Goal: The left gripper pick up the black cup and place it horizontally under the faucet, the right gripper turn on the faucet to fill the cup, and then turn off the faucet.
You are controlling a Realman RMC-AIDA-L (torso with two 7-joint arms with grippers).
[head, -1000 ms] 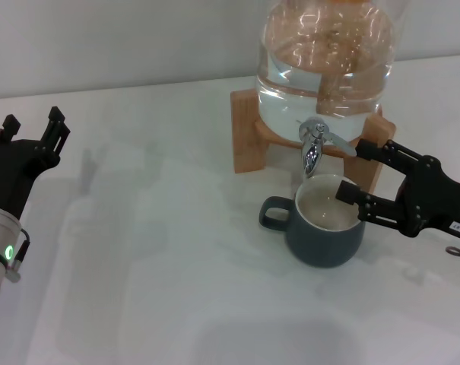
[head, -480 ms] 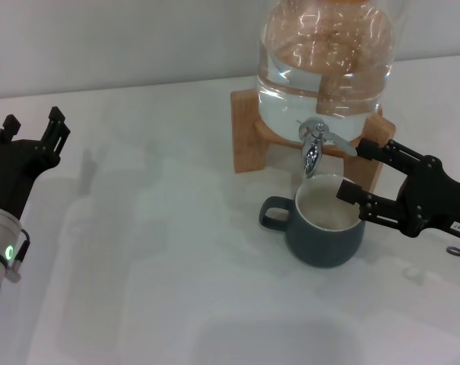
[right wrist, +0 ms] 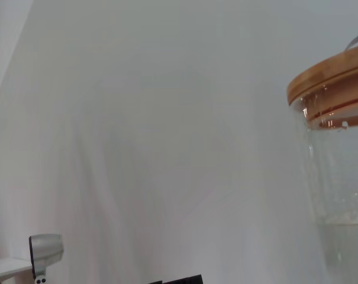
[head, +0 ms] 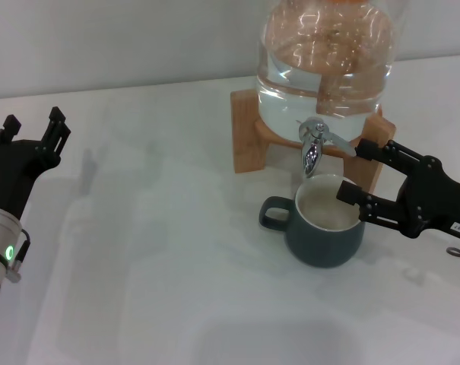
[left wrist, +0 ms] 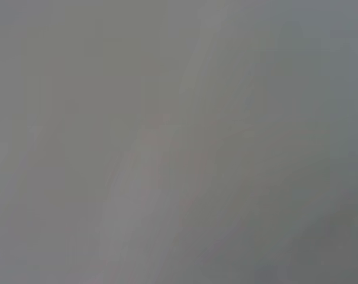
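The black cup (head: 325,228) stands upright on the white table directly below the faucet (head: 313,144), its handle pointing left and its cream inside showing. My right gripper (head: 351,171) is open just right of the cup. Its upper fingertip sits at the end of the faucet's flat lever and its lower fingertip is over the cup's right rim. My left gripper (head: 33,129) is open at the far left, well away from the cup and holding nothing. The left wrist view shows only a grey blur.
The big glass jar (head: 326,61) of water rests on a wooden stand (head: 249,133) behind the cup. Its wooden lid (right wrist: 332,89) shows in the right wrist view against a pale wall. White table surface (head: 161,251) lies between the arms.
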